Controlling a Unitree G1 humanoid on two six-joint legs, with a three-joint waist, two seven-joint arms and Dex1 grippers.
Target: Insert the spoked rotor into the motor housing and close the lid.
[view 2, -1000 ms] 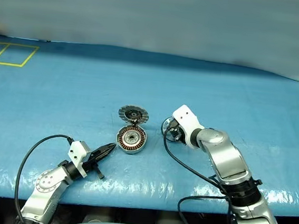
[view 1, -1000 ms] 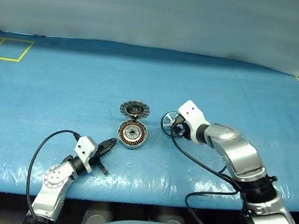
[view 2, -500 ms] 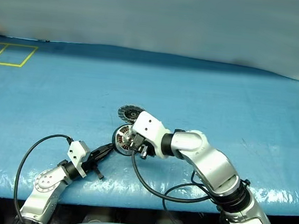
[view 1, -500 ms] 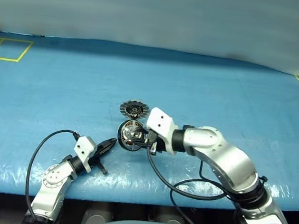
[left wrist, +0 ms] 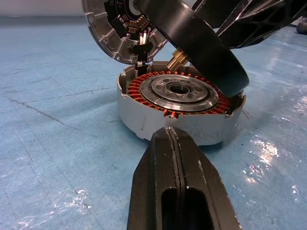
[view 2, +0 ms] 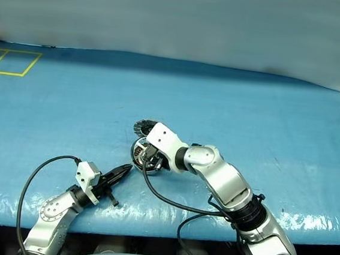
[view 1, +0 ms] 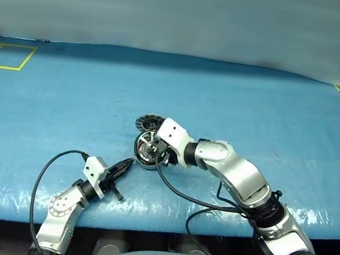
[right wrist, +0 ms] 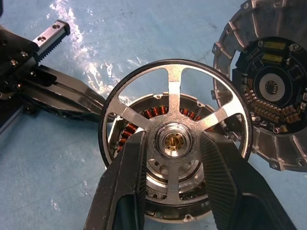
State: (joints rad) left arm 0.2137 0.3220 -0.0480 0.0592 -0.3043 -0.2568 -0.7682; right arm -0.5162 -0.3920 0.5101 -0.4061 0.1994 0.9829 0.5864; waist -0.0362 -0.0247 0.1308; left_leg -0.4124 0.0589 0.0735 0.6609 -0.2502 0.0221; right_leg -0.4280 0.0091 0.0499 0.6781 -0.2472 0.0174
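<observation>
Two grippers: both mine, both at the motor housing; items run from nearest me outward.
Left gripper [view 1: 123,167]: my fingers are pressed fully together and hold nothing. The tip points at the near wall of the motor housing and sits just beside it; I cannot tell whether it touches. It rests low over the table and sits where it sat a second ago.
Table [view 1: 52,104]: blue covering, wrinkled and glossy along the near edge.
Right gripper [right wrist: 173,143]: my fingers [right wrist: 125,172] are partly spread and clamp the hub of the spoked rotor from both sides. A second ago this hand was out to the right of the housing; it has since swung left and now stands directly over it.
Spoked rotor [right wrist: 175,112]: in my right grip, black rim, silver spokes. It hangs tilted above the motor housing, its brass shaft end aimed toward the housing centre. Not seated; a gap shows between rim and housing in the left wrist view. Earlier it was well off to the right.
Motor housing [left wrist: 180,103]: flat on the table, copper windings facing up, same spot as before.
Lid [right wrist: 268,91]: just beyond the housing, ribbed face with dark centre showing, off the housing, unmoved.
Yellow markings [view 1: 8,56]: far left on the table.
</observation>
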